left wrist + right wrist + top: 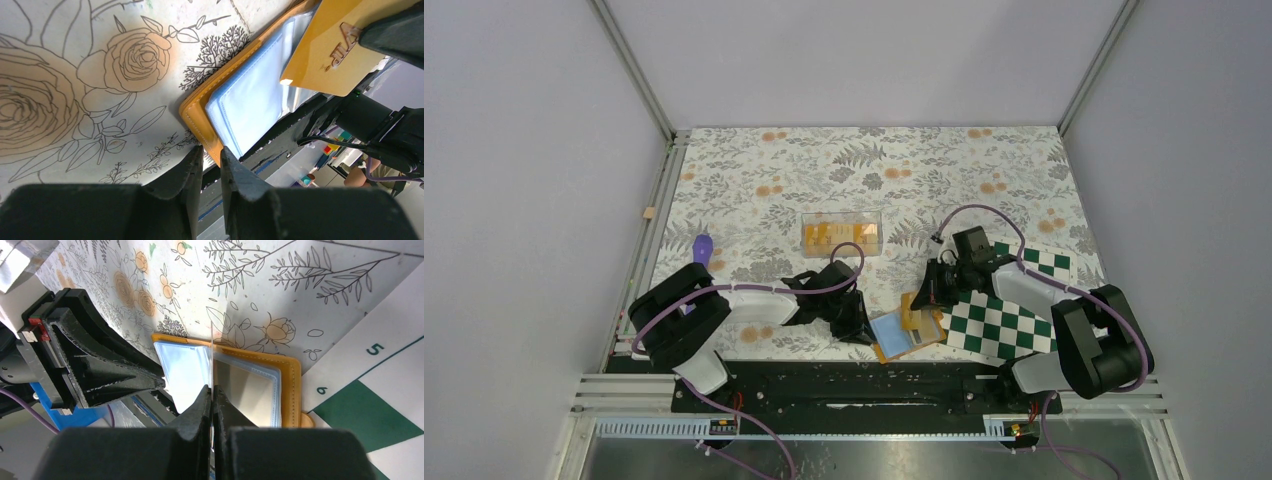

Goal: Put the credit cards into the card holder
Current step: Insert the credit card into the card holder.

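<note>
Right pincer point(212, 390) pinching credit card point(325, 45) over card holder point(290, 385), left pincer point(211, 155) barely parted, perhaps gripping its corner.

Clear plastic box point(841, 233), chequered board point(999, 325), purple object point(702, 247), floral cloth point(754, 170)

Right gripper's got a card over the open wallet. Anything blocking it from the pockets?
Nothing visible does. The credit card in the right gripper points edge-first at the open card holder, whose light-blue pockets lie bare in front of it. The left gripper sits at the holder's corner, off to one side of the card's path.
</note>
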Robot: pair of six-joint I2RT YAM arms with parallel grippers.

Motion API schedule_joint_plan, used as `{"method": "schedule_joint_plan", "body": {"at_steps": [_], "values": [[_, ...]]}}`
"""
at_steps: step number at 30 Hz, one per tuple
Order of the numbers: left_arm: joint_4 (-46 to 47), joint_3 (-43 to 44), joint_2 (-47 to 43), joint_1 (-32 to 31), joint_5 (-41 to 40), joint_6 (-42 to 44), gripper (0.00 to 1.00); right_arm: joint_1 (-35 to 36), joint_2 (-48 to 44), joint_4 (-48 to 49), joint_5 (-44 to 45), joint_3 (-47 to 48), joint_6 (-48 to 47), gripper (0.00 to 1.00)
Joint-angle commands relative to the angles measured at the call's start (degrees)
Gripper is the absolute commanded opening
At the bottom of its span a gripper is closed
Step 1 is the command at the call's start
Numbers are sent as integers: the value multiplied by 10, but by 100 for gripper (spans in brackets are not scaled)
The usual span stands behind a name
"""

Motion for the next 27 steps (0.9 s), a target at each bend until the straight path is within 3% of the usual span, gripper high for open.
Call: {"method": "schedule_joint_plan", "body": {"at_steps": [1, 27], "values": [[-56, -18, 29, -7, -53, 18, 21, -3, 4, 20, -21, -17, 5, 0], [-93, 12, 38, 43, -58, 54, 20, -3, -17, 59, -112, -87, 84, 0]]}}
